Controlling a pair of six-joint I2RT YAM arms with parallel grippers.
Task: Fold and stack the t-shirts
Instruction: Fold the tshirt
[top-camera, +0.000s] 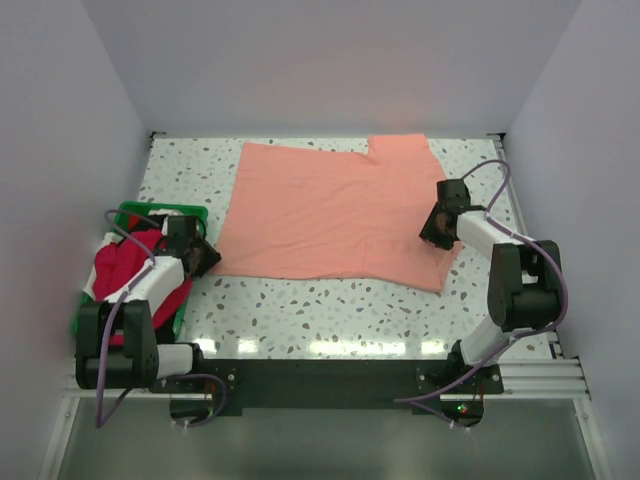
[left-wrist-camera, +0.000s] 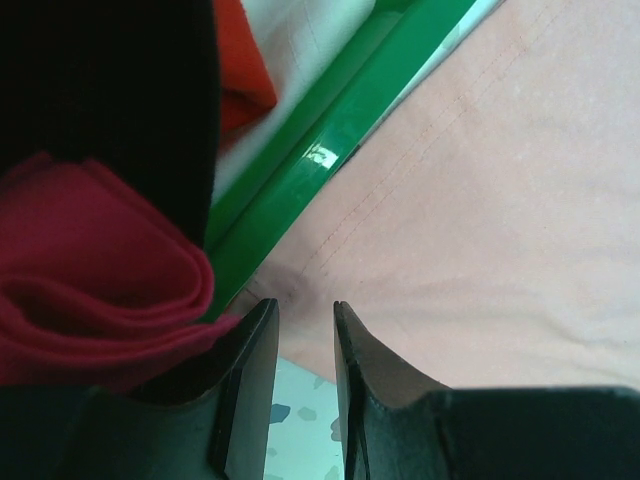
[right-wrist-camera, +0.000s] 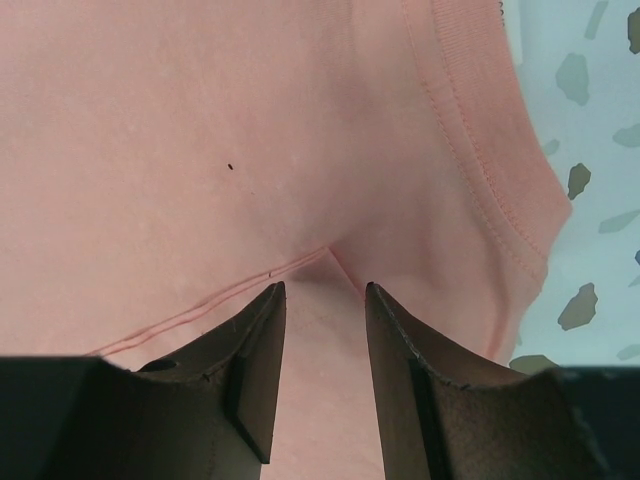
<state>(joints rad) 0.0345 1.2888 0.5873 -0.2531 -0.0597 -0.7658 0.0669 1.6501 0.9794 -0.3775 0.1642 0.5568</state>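
A salmon-pink t-shirt (top-camera: 330, 210) lies spread flat across the middle of the table. My left gripper (top-camera: 205, 258) is low over its near-left corner, beside the green bin. In the left wrist view the left gripper (left-wrist-camera: 305, 305) is open with a narrow gap, its tips at the hemmed corner of the pink shirt (left-wrist-camera: 500, 200). My right gripper (top-camera: 432, 235) rests on the shirt's right side. In the right wrist view the right gripper (right-wrist-camera: 325, 287) is open astride a raised pucker of pink cloth (right-wrist-camera: 200, 150) by a seam. A crimson t-shirt (top-camera: 125, 265) (left-wrist-camera: 90, 270) and a black one (left-wrist-camera: 100, 90) are in the bin.
The green plastic bin (top-camera: 150, 208) (left-wrist-camera: 330, 150) stands at the left edge of the table, right against the left gripper. White walls close in the table at the back and both sides. The speckled tabletop (top-camera: 330, 305) shows in front of the shirt.
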